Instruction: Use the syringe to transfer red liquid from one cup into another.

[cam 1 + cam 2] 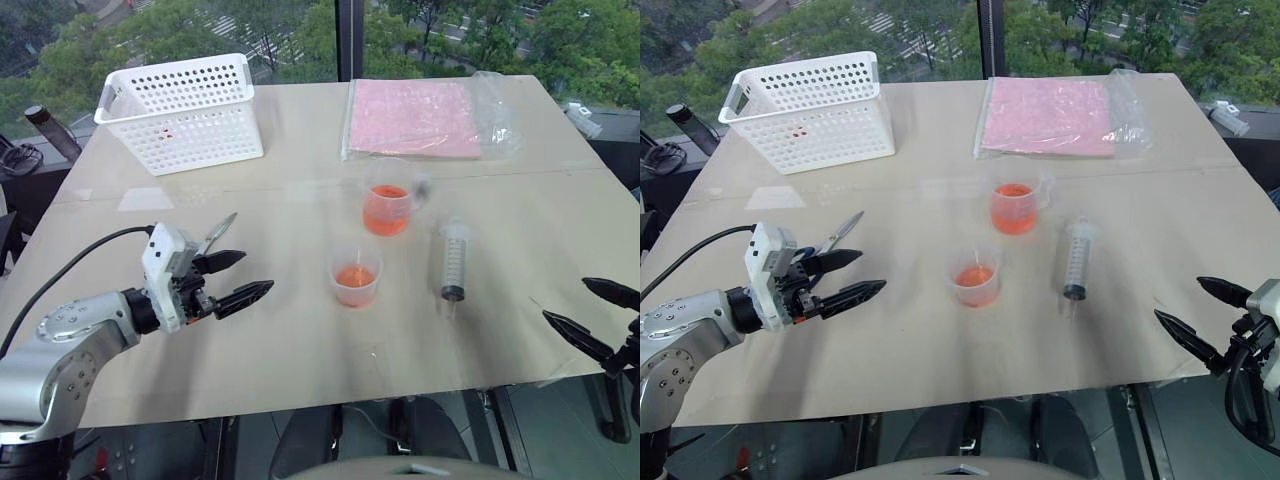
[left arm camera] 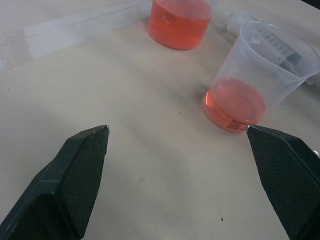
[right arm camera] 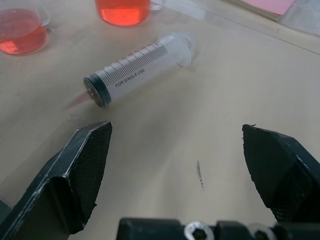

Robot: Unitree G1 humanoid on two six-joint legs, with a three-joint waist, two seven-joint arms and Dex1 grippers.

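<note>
The syringe (image 3: 137, 65) lies flat on the counter (image 1: 300, 340), its long axis running front to back, dark seal end toward the robot. It reads "FOR SINGLE USE". Both pincers, left (image 1: 238, 278) and right (image 1: 597, 317), gape empty.

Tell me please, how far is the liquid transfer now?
Done: unclear; the small cup already holds some red liquid, and the handled cup holds more. In hand: nothing; the left gripper and right gripper have open, empty jaws. Left: grasp the syringe lying on the table, then draw and transfer.
</note>
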